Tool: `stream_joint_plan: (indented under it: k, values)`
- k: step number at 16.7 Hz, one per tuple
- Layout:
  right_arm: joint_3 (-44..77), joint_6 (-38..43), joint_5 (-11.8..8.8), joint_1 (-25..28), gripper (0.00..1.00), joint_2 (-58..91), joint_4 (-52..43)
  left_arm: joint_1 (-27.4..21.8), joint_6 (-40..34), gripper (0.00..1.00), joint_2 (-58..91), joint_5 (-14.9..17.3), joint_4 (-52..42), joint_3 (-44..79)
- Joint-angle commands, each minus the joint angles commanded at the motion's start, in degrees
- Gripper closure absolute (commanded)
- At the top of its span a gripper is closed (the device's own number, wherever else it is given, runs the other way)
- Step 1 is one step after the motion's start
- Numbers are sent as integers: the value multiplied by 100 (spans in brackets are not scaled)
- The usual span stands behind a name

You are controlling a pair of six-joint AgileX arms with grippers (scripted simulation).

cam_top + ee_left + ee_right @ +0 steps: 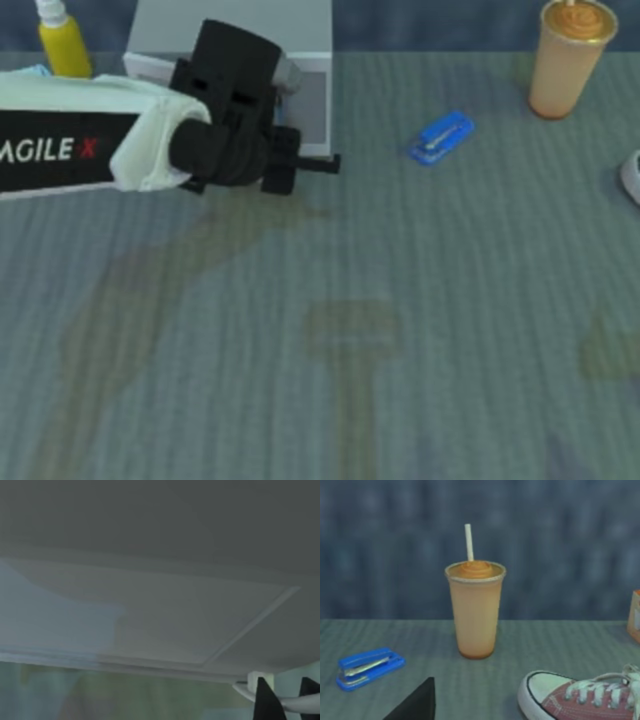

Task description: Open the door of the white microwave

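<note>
Here the left hand [282,700], fingers pinching the door's [165,615] pale handle [257,680], sits right against the white microwave [300,40] front, far nearer than the right hand.

White left arm [60,140] lettered "AGILE X", red X; pale sleeve joint; blocky black gripper [325,165].

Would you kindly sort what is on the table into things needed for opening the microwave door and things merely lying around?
For the job:
- white microwave, at the table's far left
- its door with the pale handle
- left tool, right at that handle

Lying about:
- blue stapler
- orange drink cup with straw
- yellow bottle
- red sneaker
</note>
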Motion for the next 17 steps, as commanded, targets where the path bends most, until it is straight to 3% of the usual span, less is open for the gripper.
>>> stream_joint_plan:
  k: [7, 17]
  values:
    - [0, 0, 0, 0, 0, 0, 0, 139, 332, 100, -185, 208, 113, -278]
    - [0, 0, 0, 0, 0, 0, 0, 139, 332, 100, -185, 208, 113, -278]
